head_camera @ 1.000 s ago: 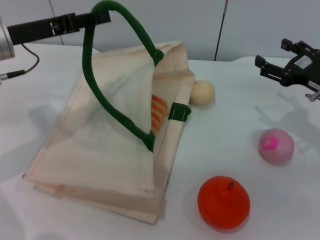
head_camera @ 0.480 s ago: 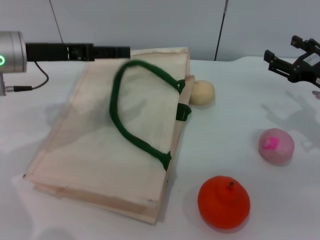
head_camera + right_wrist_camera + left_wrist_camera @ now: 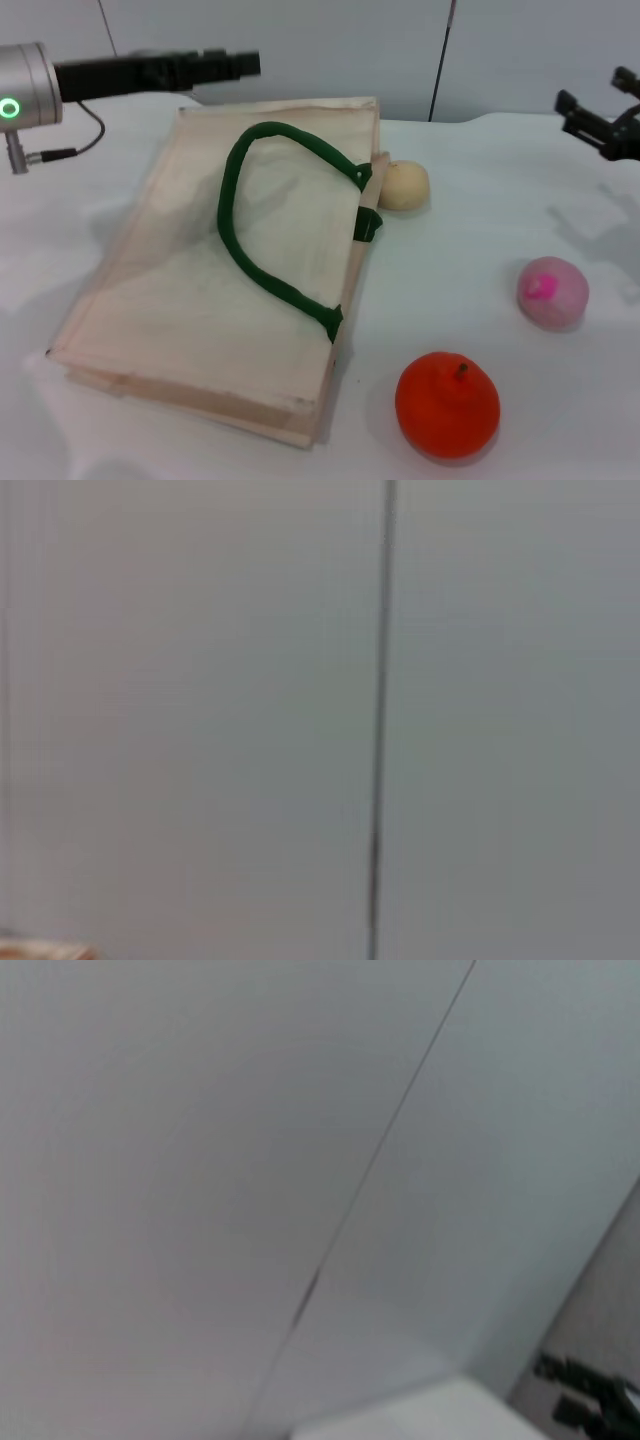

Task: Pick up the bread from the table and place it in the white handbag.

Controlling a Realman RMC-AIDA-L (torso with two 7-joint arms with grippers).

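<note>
The white handbag (image 3: 190, 300) lies flat on the table (image 3: 480, 230), with its green rope handle (image 3: 262, 262) draped across the top. The bread is hidden; none of it shows in any view. My left gripper (image 3: 245, 64) hovers above the bag's far edge, open and empty, clear of the handle. My right gripper (image 3: 592, 98) is open and empty, raised at the far right and partly cut off by the frame edge. Both wrist views show mostly the grey wall.
A small round beige bun (image 3: 404, 186) touches the bag's right edge by the handle mount. A pink ball (image 3: 552, 292) and an orange fruit (image 3: 447, 404) sit on the table to the bag's right. A cable (image 3: 70, 150) trails from the left arm.
The left gripper let go of the green handle; the bag's raised side fell flat and hid the bread. The left gripper then rose slightly. The right gripper drew back to the right.
</note>
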